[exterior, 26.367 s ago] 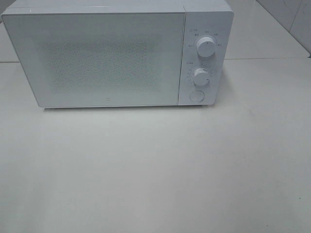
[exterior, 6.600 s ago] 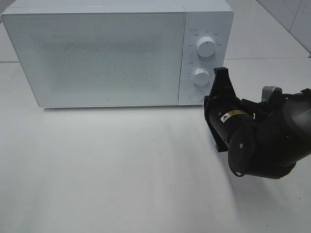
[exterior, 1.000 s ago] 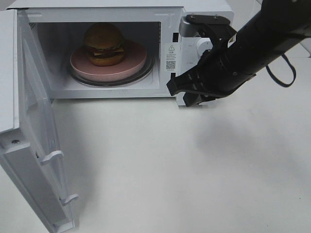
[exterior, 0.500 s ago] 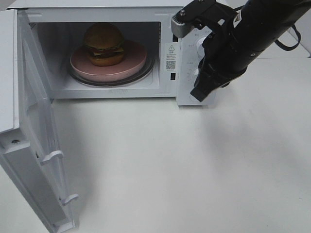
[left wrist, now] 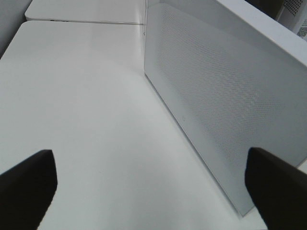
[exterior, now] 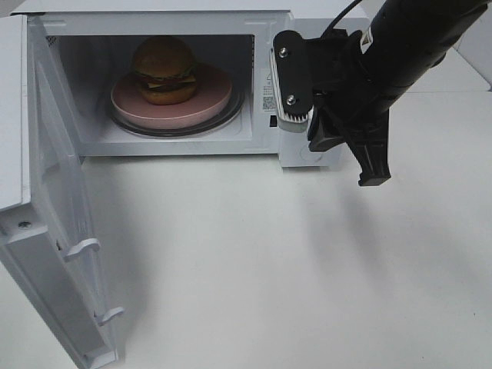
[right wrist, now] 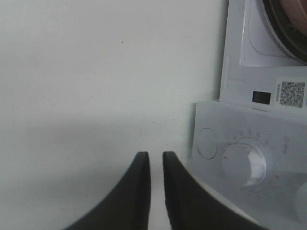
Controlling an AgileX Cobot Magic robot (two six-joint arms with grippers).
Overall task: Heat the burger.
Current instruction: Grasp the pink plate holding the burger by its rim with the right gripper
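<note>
The right claw now points straight down toward 6 o'clock in the high view, hanging just off the lower right corner of the control panel. Half a second ago it slanted toward 7 o'clock across the panel's face, and a second ago it reached toward 9 o'clock, at the edge of the cavity. The wrist has swung round and the fingers have drawn off the front.

In the right wrist view this claw is all but pressed together, with only a thin slit between the fingers. Nothing sits in that slit and nothing is touched. It hovers over bare table, with the round button and a dial just beside it.

At about 10 o'clock from that claw, the burger stands upright on the pink plate inside the microwave. The door stands wide open, swung out toward 7 o'clock, as it did a second ago; several seconds back it was shut.

For the task this reads as food in place and heating not yet begun. The door has to be closed and a dial turned. The right arm's turn looks like clearing or re-aiming for the controls, though that is only a guess.

The left claw is spread as wide as it goes and holds nothing. It waits near the outer face of the open door, well placed to push it shut.
</note>
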